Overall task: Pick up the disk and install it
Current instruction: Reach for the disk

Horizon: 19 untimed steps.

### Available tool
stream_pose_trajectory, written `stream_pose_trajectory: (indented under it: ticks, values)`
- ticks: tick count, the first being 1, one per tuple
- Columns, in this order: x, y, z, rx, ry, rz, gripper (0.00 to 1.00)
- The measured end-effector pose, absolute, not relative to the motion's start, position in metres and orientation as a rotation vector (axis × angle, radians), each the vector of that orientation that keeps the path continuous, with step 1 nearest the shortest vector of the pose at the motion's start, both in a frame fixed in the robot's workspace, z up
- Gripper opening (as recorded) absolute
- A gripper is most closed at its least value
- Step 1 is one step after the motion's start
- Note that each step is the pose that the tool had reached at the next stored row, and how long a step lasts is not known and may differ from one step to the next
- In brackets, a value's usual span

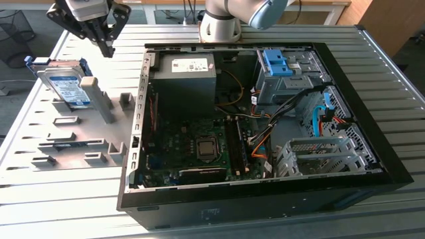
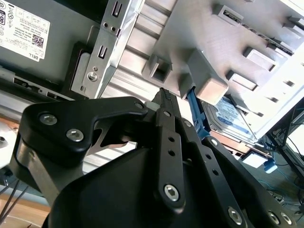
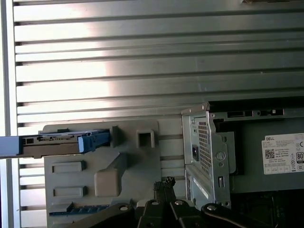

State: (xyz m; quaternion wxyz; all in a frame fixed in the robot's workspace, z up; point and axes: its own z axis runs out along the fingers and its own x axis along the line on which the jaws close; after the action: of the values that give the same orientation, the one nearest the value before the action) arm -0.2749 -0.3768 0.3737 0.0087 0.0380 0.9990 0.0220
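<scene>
We find the fixture plate (image 1: 79, 133) on the table (image 1: 391, 84) by the exterior view's left edge, with the open computer case (image 1: 265, 201) just beside it to the right. The disk (image 1: 66, 84) stands on edge at the plate's far corner. The power supply (image 1: 186, 74) sits in the case's far-left corner.

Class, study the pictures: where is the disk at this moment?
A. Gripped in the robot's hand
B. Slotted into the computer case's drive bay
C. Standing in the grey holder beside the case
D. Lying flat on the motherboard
C: the disk stands in the grey holder at the exterior view's left of the open computer case, while the hand hovers nearby, holding nothing.
</scene>
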Motion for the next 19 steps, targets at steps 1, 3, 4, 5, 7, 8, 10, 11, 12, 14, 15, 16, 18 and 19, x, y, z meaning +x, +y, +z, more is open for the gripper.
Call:
stream_pose_trajectory:
  ticks: [1,3,4,5,7,8,10,11,12,14,15,16,18,19]
  values:
    - [-0.275,-0.377,0.374,0.119,3.121,0.069,0.11]
    - [-0.277,-0.377,0.373,0.119,3.121,0.069,0.11]
    - [-0.278,-0.377,0.373,0.119,3.121,0.069,0.11]
    - [-0.28,-0.377,0.373,0.119,3.121,0.069,0.11]
    - [-0.284,-0.376,0.373,0.119,3.121,0.069,0.11]
    - [-0.286,-0.375,0.373,0.119,3.121,0.069,0.11]
    - [-0.294,-0.374,0.372,0.119,3.121,0.069,0.11]
    - [-0.298,-0.373,0.372,0.118,3.121,0.069,0.11]
    - [-0.303,-0.373,0.372,0.119,3.121,0.069,0.11]
    - [-0.311,-0.371,0.371,0.119,3.121,0.069,0.11]
    - [-0.315,-0.37,0.371,0.119,3.121,0.069,0.11]
    - [-0.318,-0.368,0.37,0.118,3.121,0.069,0.11]
    - [-0.323,-0.364,0.37,0.119,3.121,0.069,0.11]
    - [-0.326,-0.362,0.369,0.119,3.121,0.069,0.11]
